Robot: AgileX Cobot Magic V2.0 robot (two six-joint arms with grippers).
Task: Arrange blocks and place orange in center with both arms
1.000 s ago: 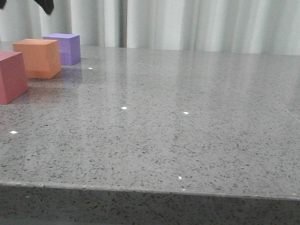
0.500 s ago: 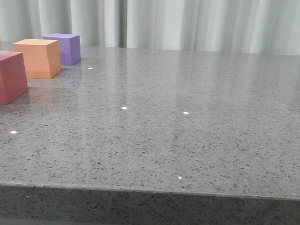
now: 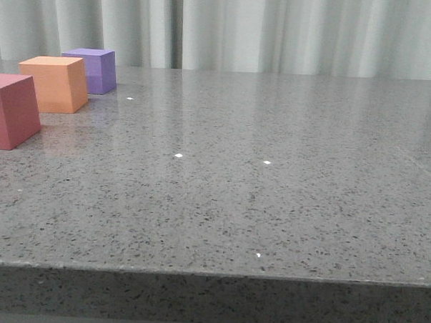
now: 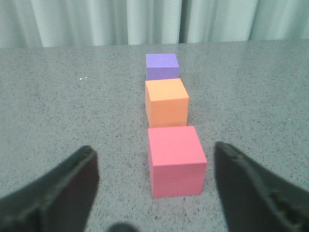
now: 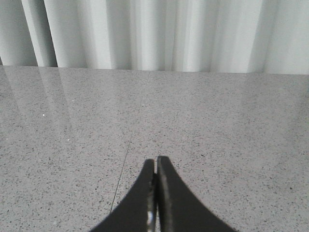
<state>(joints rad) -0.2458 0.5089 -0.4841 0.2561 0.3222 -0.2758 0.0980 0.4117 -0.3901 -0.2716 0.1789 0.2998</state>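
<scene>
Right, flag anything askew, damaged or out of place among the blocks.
Nothing stands out. The purple cube, orange cube and pinkish-red cube sit flat in one fairly straight row, orange in the middle, none tipped or visibly damaged. The left gripper is open, off the blocks.

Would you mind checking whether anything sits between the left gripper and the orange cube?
Yes. In the left wrist view the pinkish-red cube sits between the open left gripper and the orange cube, with the purple cube beyond it. The three form one line, orange already in the middle.
</scene>
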